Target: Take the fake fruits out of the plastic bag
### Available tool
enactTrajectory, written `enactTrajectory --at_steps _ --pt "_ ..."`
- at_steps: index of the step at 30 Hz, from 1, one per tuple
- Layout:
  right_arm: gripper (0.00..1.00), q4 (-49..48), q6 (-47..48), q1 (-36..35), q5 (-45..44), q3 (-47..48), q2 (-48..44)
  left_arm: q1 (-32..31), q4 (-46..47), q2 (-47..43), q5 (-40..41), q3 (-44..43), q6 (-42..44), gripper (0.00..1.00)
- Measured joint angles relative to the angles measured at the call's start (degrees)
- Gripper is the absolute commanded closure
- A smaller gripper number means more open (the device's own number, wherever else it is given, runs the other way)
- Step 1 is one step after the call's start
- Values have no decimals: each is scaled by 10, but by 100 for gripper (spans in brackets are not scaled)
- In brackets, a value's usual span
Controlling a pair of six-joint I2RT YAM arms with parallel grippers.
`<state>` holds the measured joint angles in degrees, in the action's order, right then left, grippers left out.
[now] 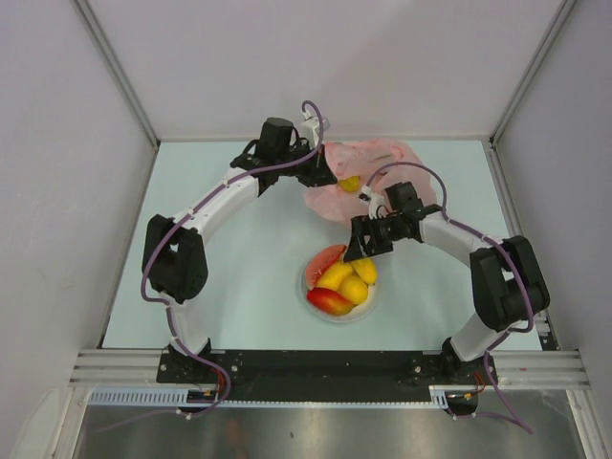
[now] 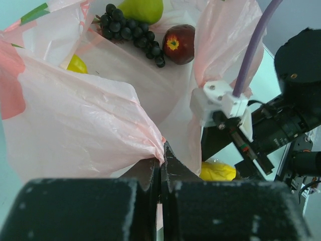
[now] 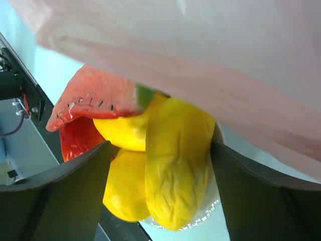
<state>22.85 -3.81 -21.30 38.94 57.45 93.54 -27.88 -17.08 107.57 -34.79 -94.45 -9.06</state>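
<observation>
The pink plastic bag (image 1: 382, 158) lies at the back of the table. My left gripper (image 2: 161, 160) is shut on its rim and holds the mouth up. Inside the bag (image 2: 75, 125) I see the grape bunch (image 2: 130, 31), the dark red apple (image 2: 179, 44), the green pear (image 2: 143, 9) and a yellow fruit (image 2: 76, 64). My right gripper (image 1: 363, 251) hangs open over the white plate (image 1: 311, 284). A wrinkled yellow fruit (image 3: 178, 170) lies between its spread fingers on the plate, beside two other yellow fruits, the red slice (image 3: 95, 98) and the mango (image 1: 328, 301).
The right arm's wrist (image 2: 296, 110) stands close beside the bag's right side. Bag plastic (image 3: 225, 60) hangs just above the right gripper. Grey walls enclose the table on three sides.
</observation>
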Motion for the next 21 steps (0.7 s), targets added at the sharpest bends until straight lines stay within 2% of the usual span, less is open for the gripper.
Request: enactTrajectory --at_steps 1,2,5,10,11,12,17,18,21 --pt "2 3 0 3 -1 0 -5 0 0 0 0 0 0 100" --pt "0 9 2 9 0 0 -10 0 0 0 0 0 0 100" --pt "0 39 11 35 -6 4 -31 0 0 0 0 0 0 100" --pt "6 84 49 71 -2 52 -66 0 0 0 -1 0 0 100" --pt "5 79 52 72 8 59 -79 0 0 0 -1 0 0 100" --pt "0 68 52 73 17 64 -93 0 0 0 -1 0 1 100" --pt "0 -38 7 71 11 82 -124 -1 -1 0 -2 0 6 100" --pt "3 -61 0 71 0 89 -114 -1 -2 0 -2 0 8 100" --pt "22 -103 -9 72 -44 135 -40 -4 -4 0 -3 0 16 100"
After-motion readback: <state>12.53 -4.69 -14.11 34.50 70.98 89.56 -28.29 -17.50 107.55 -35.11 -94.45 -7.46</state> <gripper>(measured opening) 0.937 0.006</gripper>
